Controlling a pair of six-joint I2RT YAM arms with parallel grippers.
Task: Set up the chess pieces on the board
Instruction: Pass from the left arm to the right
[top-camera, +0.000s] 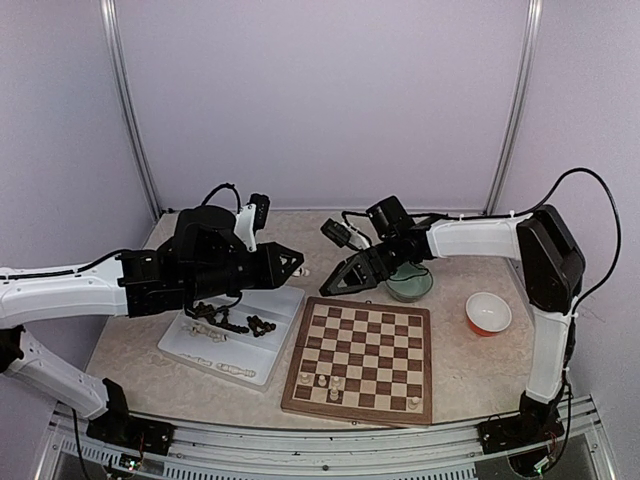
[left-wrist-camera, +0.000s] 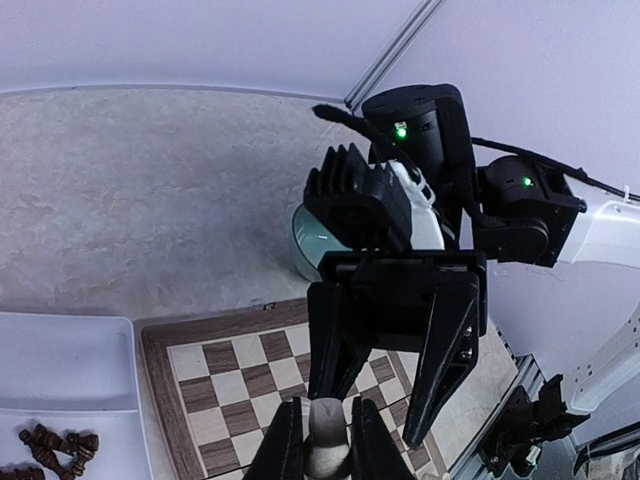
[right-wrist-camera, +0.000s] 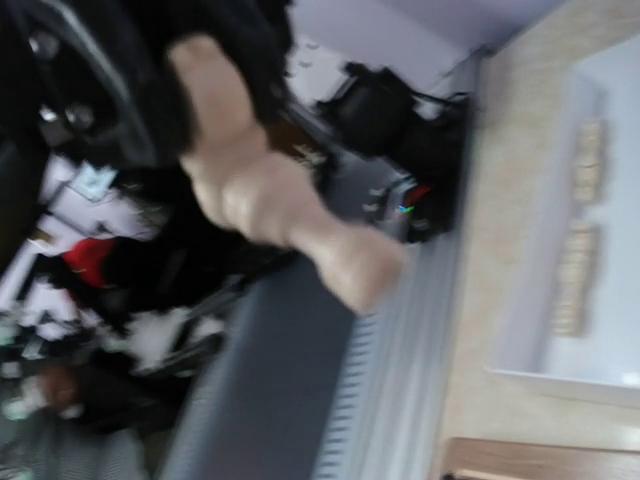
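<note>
My left gripper (top-camera: 298, 267) is shut on a cream-white chess piece (left-wrist-camera: 325, 440), held in the air above the far left corner of the board (top-camera: 372, 345). My right gripper (top-camera: 330, 285) faces it at close range. In the left wrist view its fingers (left-wrist-camera: 445, 360) stand apart with nothing between them, just beyond the piece. The blurred right wrist view shows the same piece (right-wrist-camera: 270, 190) large and close; its own fingers cannot be made out. Several cream pieces (top-camera: 322, 381) stand on the board's near rows. Dark pieces (top-camera: 230, 320) and cream ones (top-camera: 235, 370) lie in the white tray (top-camera: 190, 345).
A pale green bowl (top-camera: 410, 285) sits behind the board, under the right arm. A red bowl (top-camera: 488, 313) stands to the board's right. The tray lies left of the board, below the left arm. A metal rail runs along the near table edge.
</note>
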